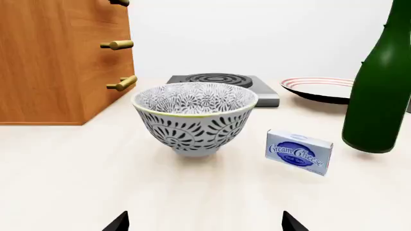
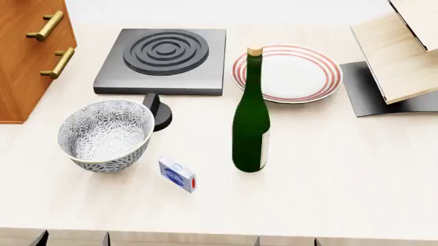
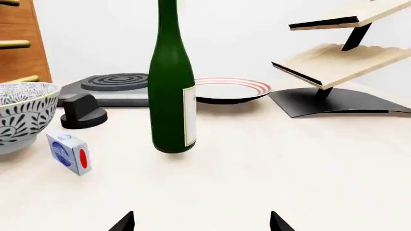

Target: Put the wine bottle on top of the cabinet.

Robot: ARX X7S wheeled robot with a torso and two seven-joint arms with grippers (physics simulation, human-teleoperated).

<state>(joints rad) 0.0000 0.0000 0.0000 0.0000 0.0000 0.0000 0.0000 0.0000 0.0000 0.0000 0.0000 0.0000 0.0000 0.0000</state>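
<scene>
The wine bottle (image 2: 251,123), dark green with a tan cork and a pale label, stands upright on the pale counter in front of the striped plate. It also shows in the right wrist view (image 3: 170,96) and at the edge of the left wrist view (image 1: 378,96). The reddish-brown cabinet (image 2: 27,56) with brass handles stands at the far left; its top is out of view. My left gripper (image 1: 205,224) is open, short of the patterned bowl. My right gripper (image 3: 202,224) is open, short of the bottle, holding nothing. Both sit at the counter's near edge.
A black-and-white patterned bowl (image 2: 106,134) and a cream cheese box (image 2: 177,174) lie left of the bottle. Behind them are a dark hot plate (image 2: 164,59) with a black knob (image 2: 156,111), and a red-striped plate (image 2: 287,73). A pale wooden rack (image 2: 400,56) stands at the far right.
</scene>
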